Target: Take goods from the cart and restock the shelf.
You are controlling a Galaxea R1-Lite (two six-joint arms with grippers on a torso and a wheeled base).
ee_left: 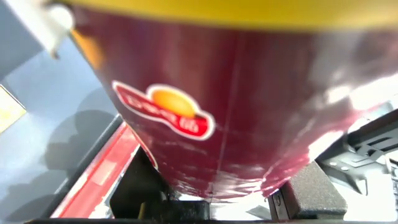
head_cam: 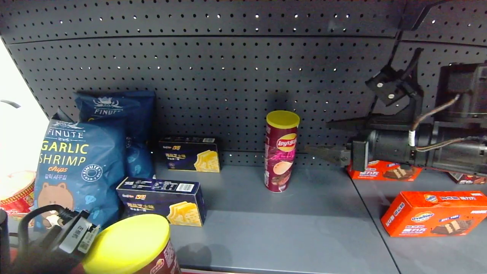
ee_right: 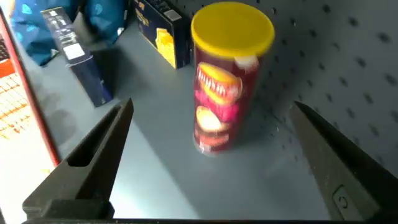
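Observation:
A maroon chips can with a yellow lid [head_cam: 281, 152] [ee_right: 227, 81] stands upright on the grey shelf [head_cam: 289, 224], near the pegboard back. My right gripper [head_cam: 320, 139] [ee_right: 212, 106] is level with it on its right side, open, fingers [ee_right: 93, 165] pointing at the can without touching it. At the shelf's front left, a second can of the same kind [head_cam: 131, 245] [ee_left: 236, 106] is held upright in front of the shelf edge, with my left gripper [head_cam: 57, 243] [ee_left: 227, 202] shut on its lower part.
Blue chip bags [head_cam: 81, 167] and two navy boxes [head_cam: 163, 199] [head_cam: 190, 154] fill the shelf's left side. Orange boxes [head_cam: 433, 213] [head_cam: 384, 171] lie on the right section. A red bowl [head_cam: 15, 194] sits far left. Bare shelf lies around and before the standing can.

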